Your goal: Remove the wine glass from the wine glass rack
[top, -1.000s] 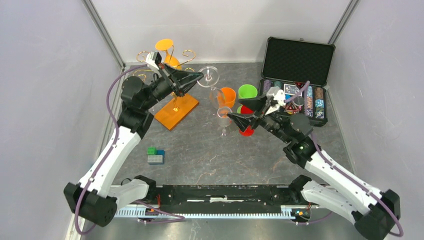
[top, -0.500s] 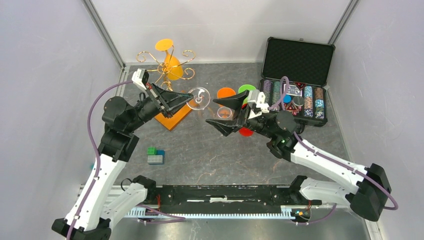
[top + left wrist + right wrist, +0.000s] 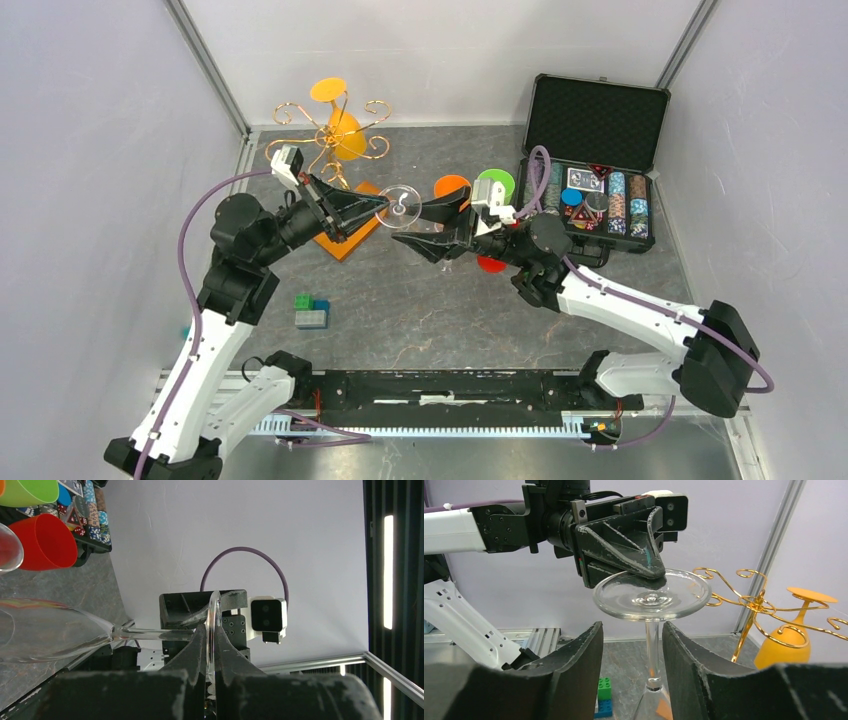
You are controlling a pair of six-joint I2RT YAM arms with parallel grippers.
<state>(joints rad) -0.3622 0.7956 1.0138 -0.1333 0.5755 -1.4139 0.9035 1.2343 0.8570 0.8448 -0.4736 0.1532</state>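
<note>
Left gripper [image 3: 211,630] clamped on foot of clear wine glass [image 3: 651,595], glass apart from wine glass rack [image 3: 755,601], right gripper [image 3: 631,627] jaws parted astride stem, no contact.

The wine glass [image 3: 401,205] is held just right of the wine glass rack [image 3: 338,244], off it, between the left gripper [image 3: 378,207] and right gripper [image 3: 415,225]. Farther right of the rack stand cups [image 3: 495,183], then a case [image 3: 598,150]. A second glass [image 3: 345,135] hangs at the rack's rear, and blocks [image 3: 311,312] lie before it.

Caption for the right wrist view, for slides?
Clear wine glass pinched by its foot in the left gripper; open right gripper straddles the stem, wine glass rack behind.
</note>
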